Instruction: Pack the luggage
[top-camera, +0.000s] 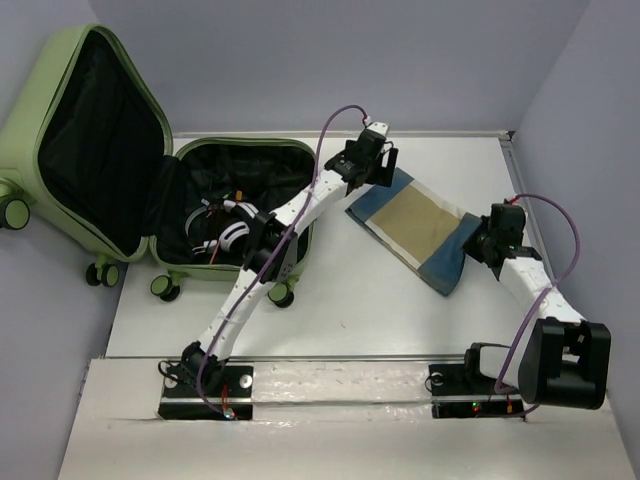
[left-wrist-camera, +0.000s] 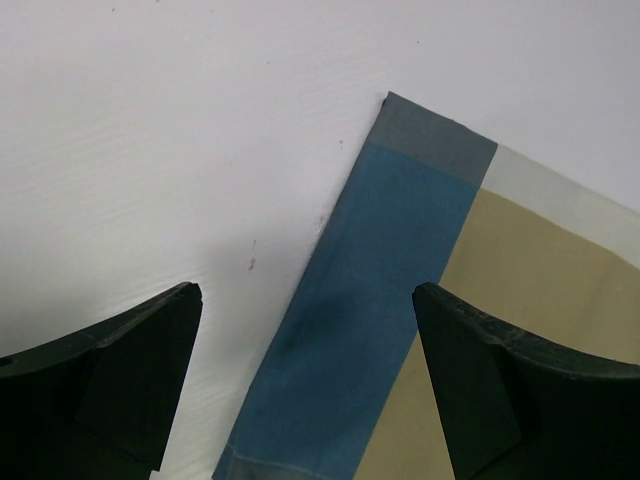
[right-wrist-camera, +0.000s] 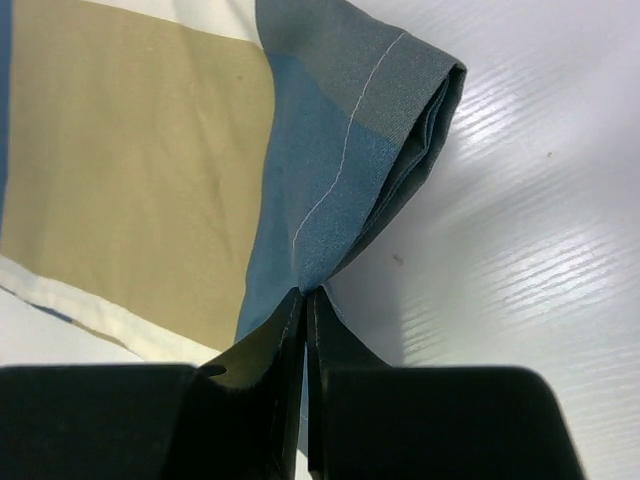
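We see the luggage at the left rear of the white bench, lying open. It is a pale green hard shell with rounded corners and a matte black fabric lining. Its lid leans out past the bench's left edge, and the base lies flat on the bench. Inside the base lie white-and-black looped items with thin red cords; we cannot tell what they are.

To the right of the case lies a folded cloth, a flat woven rectangle of blue, tan, grey and cream panels with pale stitching along one edge.

The left gripper hangs over the cloth's far corner with its dark, blunt jaws spread wide. One jaw stands over bare bench and the other over the tan panel.

The right gripper has its jaws pressed together on the layered blue edge at the cloth's near-right end. The fabric puckers up into the pinch — its rounded fold shows several layers beside the faintly ribbed, glossy bench surface.
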